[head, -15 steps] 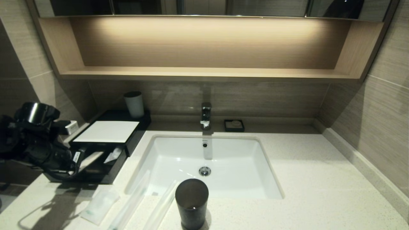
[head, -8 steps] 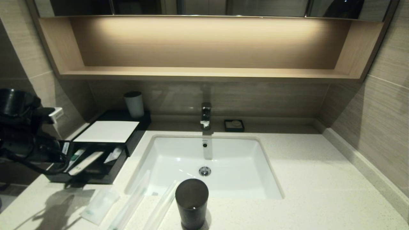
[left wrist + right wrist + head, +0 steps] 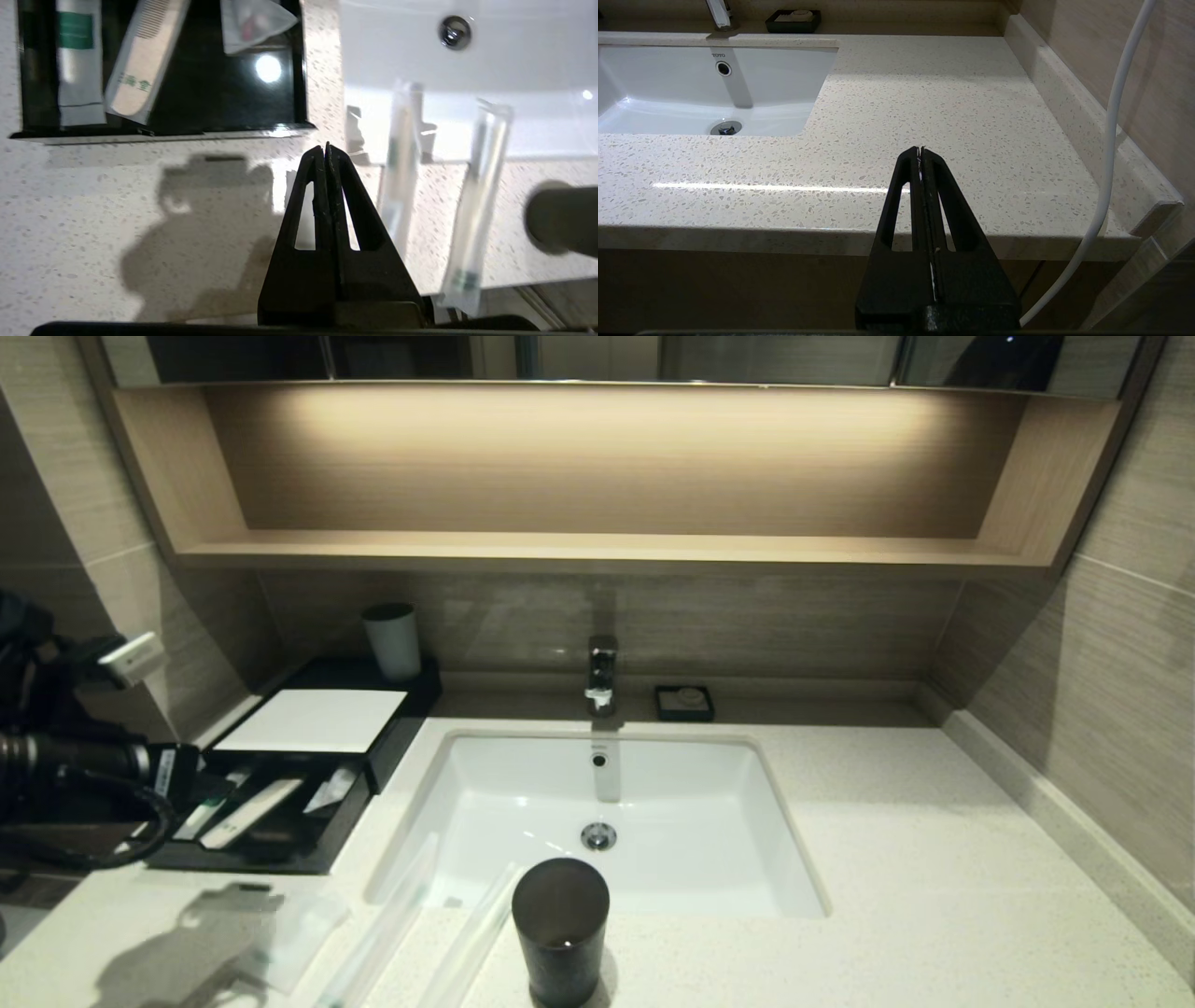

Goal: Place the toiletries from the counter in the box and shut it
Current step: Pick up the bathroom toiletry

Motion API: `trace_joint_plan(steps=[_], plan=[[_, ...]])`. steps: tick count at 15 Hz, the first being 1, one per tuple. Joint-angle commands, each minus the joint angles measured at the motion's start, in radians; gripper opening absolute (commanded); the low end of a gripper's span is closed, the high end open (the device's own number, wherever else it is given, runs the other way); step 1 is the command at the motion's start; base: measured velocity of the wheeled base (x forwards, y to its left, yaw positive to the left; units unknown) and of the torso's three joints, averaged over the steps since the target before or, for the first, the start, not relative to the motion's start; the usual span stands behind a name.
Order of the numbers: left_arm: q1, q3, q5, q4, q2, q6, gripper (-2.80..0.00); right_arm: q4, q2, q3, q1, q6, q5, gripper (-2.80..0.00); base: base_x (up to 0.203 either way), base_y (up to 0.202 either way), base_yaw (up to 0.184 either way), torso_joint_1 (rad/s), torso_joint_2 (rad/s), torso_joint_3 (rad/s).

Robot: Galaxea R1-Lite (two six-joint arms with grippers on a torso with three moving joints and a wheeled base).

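1. Three toiletries lie at the near edge of the counter (image 3: 840, 896), none yet in the box: the sachet (image 3: 294, 933) on the left, partly under the arm's shadow, and the two long packets (image 3: 383, 924) (image 3: 471, 933) beside it, slanting up over the basin's (image 3: 616, 812) near rim. A dark cup (image 3: 560, 929) stands just right of them.
2. Over the last second the left end effector (image 3: 325, 154) has pulled back from the open drawer (image 3: 252, 845) toward the left edge of the head view; its wrist camera now looks down on bare counter between the drawer front and the packets. Its fingers are pressed together and hold nothing.
3. I judge that the drawer-opening is done and the arm is repositioning for a first pick; the fingers must spread before any grasp.
4. The right end effector (image 3: 922, 151) hangs parked off the counter's near right edge, fingers pressed together and empty.
5. Farther back, the drawer already holds a tube (image 3: 77, 60), a wrapped comb (image 3: 140, 65) and a small pouch (image 3: 252, 23).
6. Behind it sits the box (image 3: 397, 733) with its white sheet top (image 3: 313, 721), a grey cup (image 3: 392, 639) on its far corner.
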Motion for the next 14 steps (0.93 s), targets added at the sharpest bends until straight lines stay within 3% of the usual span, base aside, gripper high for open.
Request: trace_joint_plan(steps=[1,4,8,14], plan=[[-0.007,0.006,-0.037,0.100,-0.067,0.048,-2.80,0.000,0.000,0.002,0.000,-0.001,0.000,-2.80,0.000,0.000,0.000,0.000,0.00,0.000],[-0.008,0.018,-0.040,0.203,-0.072,0.138,-2.80,0.000,0.000,0.002,0.000,-0.001,0.000,-2.80,0.000,0.000,0.000,0.000,0.00,0.000],[-0.034,0.066,-0.034,0.216,-0.091,0.173,-2.80,0.000,0.000,0.002,0.000,-0.001,0.000,-2.80,0.000,0.000,0.000,0.000,0.00,0.000],[-0.149,0.109,0.008,0.218,-0.086,0.173,-2.80,0.000,0.000,0.002,0.000,-0.001,0.000,-2.80,0.000,0.000,0.000,0.000,0.00,0.000]])
